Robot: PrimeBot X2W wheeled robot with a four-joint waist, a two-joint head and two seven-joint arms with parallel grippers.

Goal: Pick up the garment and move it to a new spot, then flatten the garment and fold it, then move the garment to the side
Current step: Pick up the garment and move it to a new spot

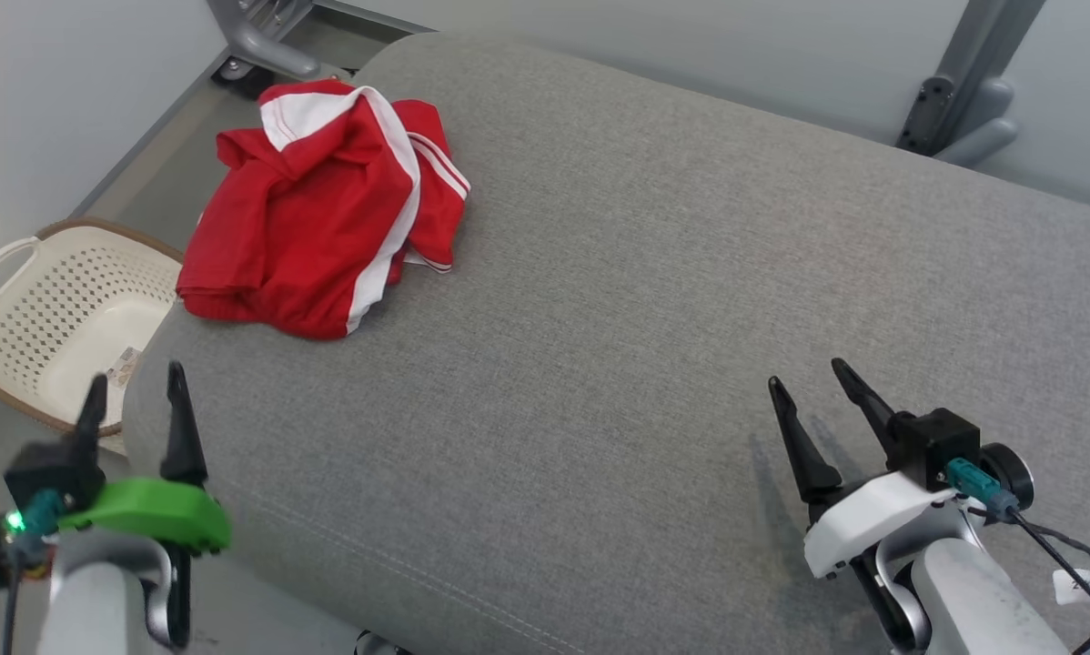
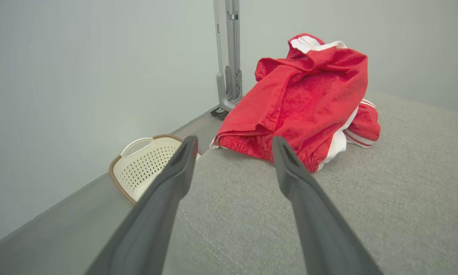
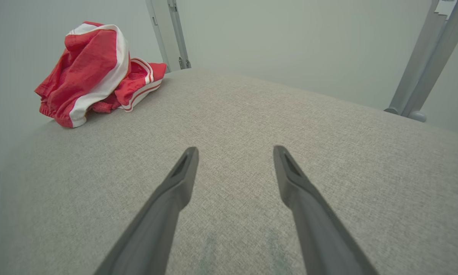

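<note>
A red garment (image 1: 317,209) with white stripes lies crumpled in a heap at the far left corner of the grey cushioned surface (image 1: 654,300). The same garment (image 2: 309,99) rises ahead in the left wrist view, and the garment (image 3: 95,72) sits far off at the upper left in the right wrist view. My left gripper (image 1: 136,382) hovers open at the near left edge, well short of the cloth, with nothing between its fingers. At the near right my right gripper (image 1: 806,375) stands open and empty just above the surface.
A cream perforated laundry basket (image 1: 63,318) stands on the floor left of the surface, also seen as the basket (image 2: 145,164) beside my left fingers. Grey metal frame posts (image 1: 963,100) rise behind the surface at the back corners. A pale wall runs behind and to the left.
</note>
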